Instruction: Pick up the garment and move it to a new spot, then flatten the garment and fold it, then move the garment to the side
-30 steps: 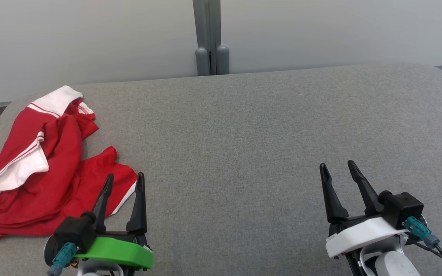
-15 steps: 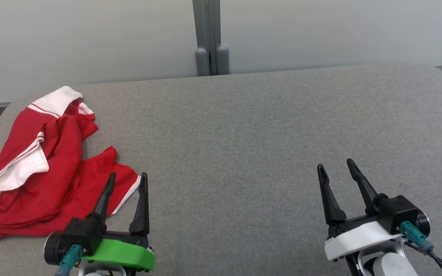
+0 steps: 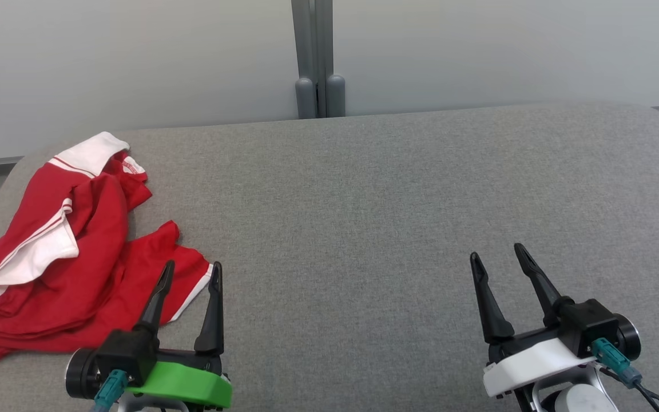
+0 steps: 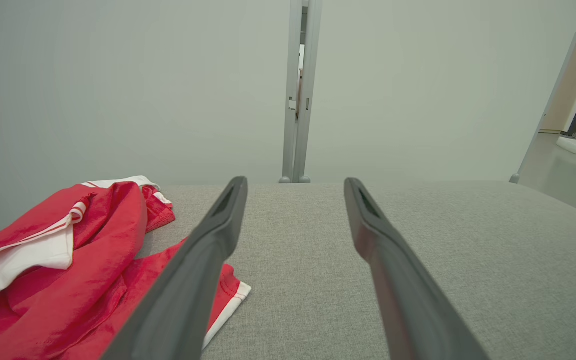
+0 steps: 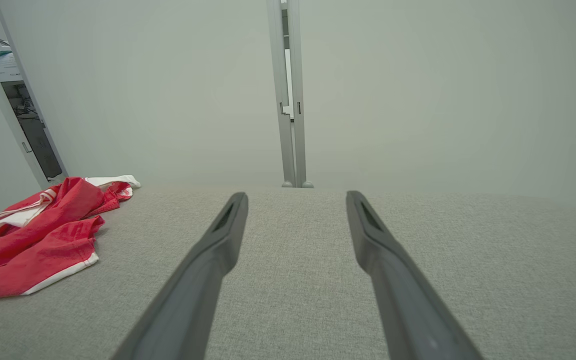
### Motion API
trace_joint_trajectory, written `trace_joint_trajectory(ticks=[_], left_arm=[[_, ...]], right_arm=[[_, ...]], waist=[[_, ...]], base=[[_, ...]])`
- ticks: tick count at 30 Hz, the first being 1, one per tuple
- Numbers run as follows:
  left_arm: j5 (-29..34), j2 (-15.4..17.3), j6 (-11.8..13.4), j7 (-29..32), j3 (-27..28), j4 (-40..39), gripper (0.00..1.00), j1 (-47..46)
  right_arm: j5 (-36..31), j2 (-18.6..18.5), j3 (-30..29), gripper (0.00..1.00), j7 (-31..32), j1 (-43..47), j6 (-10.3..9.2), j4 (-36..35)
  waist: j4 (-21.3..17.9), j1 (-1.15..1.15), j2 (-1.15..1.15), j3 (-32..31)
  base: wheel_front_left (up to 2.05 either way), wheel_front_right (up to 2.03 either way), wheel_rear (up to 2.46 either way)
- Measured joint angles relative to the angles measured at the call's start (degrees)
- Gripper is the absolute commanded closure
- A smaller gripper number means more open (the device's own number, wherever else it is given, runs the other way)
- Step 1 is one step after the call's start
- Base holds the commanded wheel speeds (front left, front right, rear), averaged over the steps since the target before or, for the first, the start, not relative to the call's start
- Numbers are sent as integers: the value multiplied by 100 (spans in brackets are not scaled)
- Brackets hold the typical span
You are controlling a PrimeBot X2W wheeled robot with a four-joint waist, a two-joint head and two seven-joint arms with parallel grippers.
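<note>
Red garment lay crumpled, left; left gripper and right gripper — fingers apart, empty — had barely shifted; pickup seemingly unstarted.

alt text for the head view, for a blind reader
A crumpled red garment with white trim lies at the left end of a grey fabric-covered surface. The left pincer, open and empty, sits by the garment's near corner; the right pincer, also open and empty, is far to the right. A pale wall stands behind.
</note>
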Motion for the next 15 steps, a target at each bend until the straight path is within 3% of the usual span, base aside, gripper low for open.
trace_joint_trajectory(ticks=[15], left_arm=[[3,1,-3,0,33,11,0,2]], right_arm=[[1,0,35,0,0,-3,0,5]], waist=[[-36,0,0,77]], base=[[0,0,0]])
